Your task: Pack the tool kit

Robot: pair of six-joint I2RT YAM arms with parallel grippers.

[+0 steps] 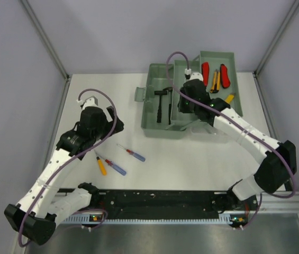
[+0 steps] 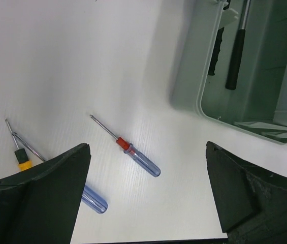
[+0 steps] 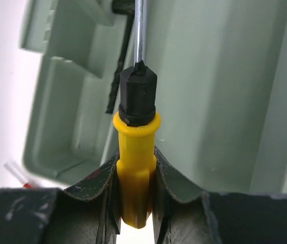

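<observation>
- Top view: the right gripper (image 1: 190, 87) hangs over the middle of the toolbox (image 1: 152, 119), beside the hammer (image 1: 161, 103) lying inside it. The left gripper (image 1: 92, 123) is well left of the toolbox. Three loose screwdrivers (image 1: 116, 166) lie on the table (image 1: 191, 164) below the toolbox's near-left corner, so packing looks unfinished.
- Left wrist view: the left gripper (image 2: 147, 150) is spread wide and holds nothing. It sits over the red-collared screwdriver (image 2: 135, 155), near the toolbox wall (image 2: 194, 76). An off-line descent could nudge the round handle and roll it away. One finger (image 2: 57, 183) hides part of the blue-handled screwdriver (image 2: 95, 199), which it might clip.
- Right wrist view: the right gripper (image 3: 134, 170) is clamped on the butt of the yellow-handled screwdriver (image 3: 134, 137), with the shaft aimed into the toolbox (image 3: 214, 101). Held so near its end, it could pivot or slip. The tip might catch the hammer or a tray edge on release.
</observation>
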